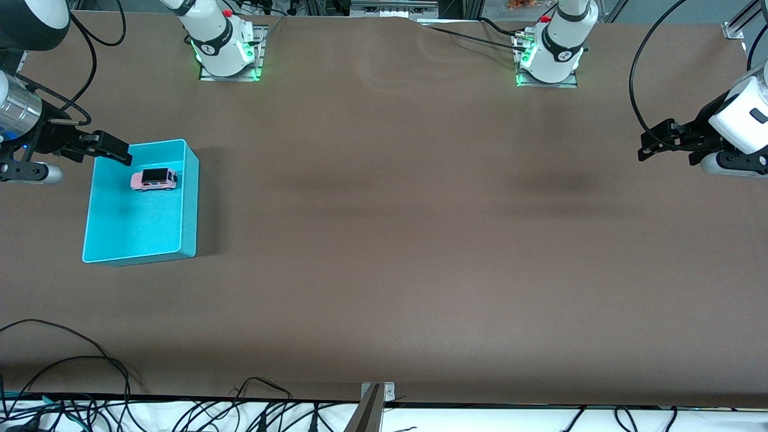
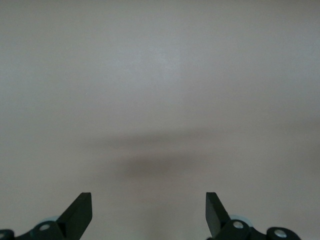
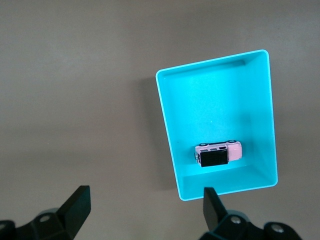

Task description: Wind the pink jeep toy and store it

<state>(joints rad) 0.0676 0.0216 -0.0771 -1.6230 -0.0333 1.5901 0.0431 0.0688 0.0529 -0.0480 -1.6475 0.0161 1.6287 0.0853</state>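
The pink jeep toy, pale pink with a black roof, rests on its wheels inside the cyan bin, in the part of the bin farthest from the front camera. My right gripper hangs open and holds nothing. It is over the table at the bin's corner nearest the right arm's end, apart from the jeep. My left gripper waits open over bare table at the left arm's end, with nothing between its fingers.
The brown table mat spreads between the two arms. Both arm bases stand along the edge farthest from the front camera. Loose cables lie along the edge nearest that camera.
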